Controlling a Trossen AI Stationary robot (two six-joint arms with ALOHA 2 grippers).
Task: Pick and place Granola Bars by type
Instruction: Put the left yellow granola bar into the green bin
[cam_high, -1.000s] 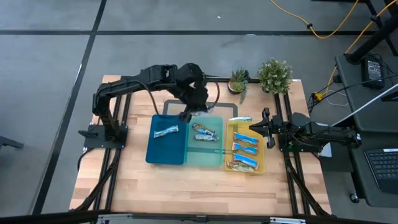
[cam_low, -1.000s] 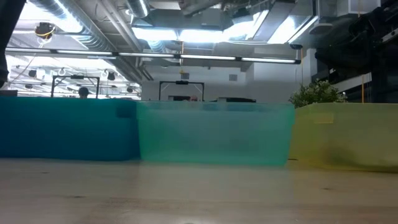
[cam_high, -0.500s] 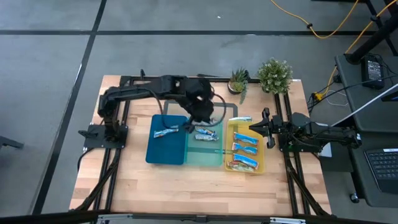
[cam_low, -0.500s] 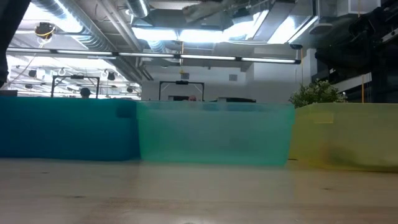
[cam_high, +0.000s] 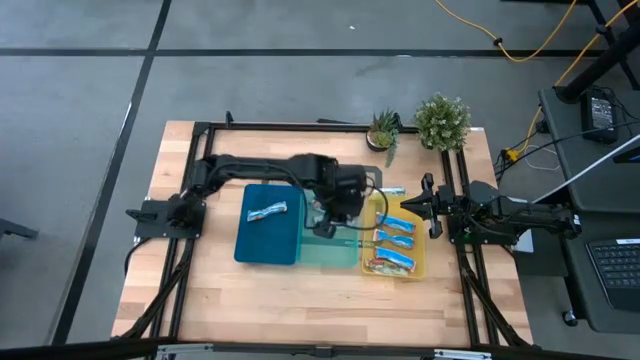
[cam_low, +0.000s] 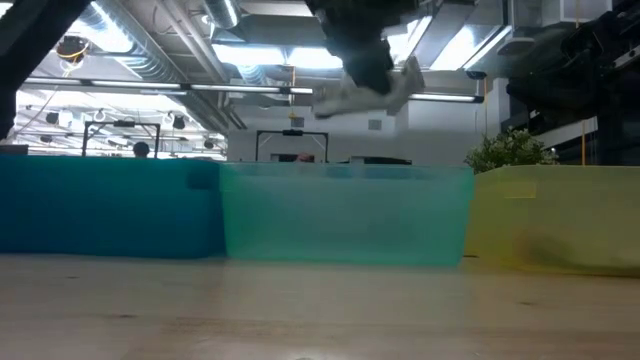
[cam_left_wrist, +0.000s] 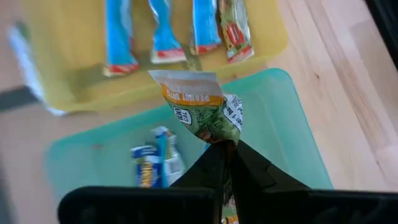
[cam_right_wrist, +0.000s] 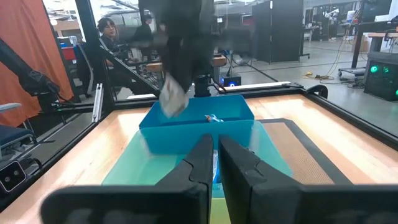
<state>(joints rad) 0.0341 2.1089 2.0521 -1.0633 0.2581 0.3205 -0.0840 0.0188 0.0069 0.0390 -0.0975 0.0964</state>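
- Left gripper: fingers pinched around the middle of a green-and-orange granola bar, lifted over the teal tray.
- Bar's long axis runs across the fingers, one end pointing toward the yellow tray just beyond.
- Right gripper waits at the bench's right edge, fingers closed, holding nothing.
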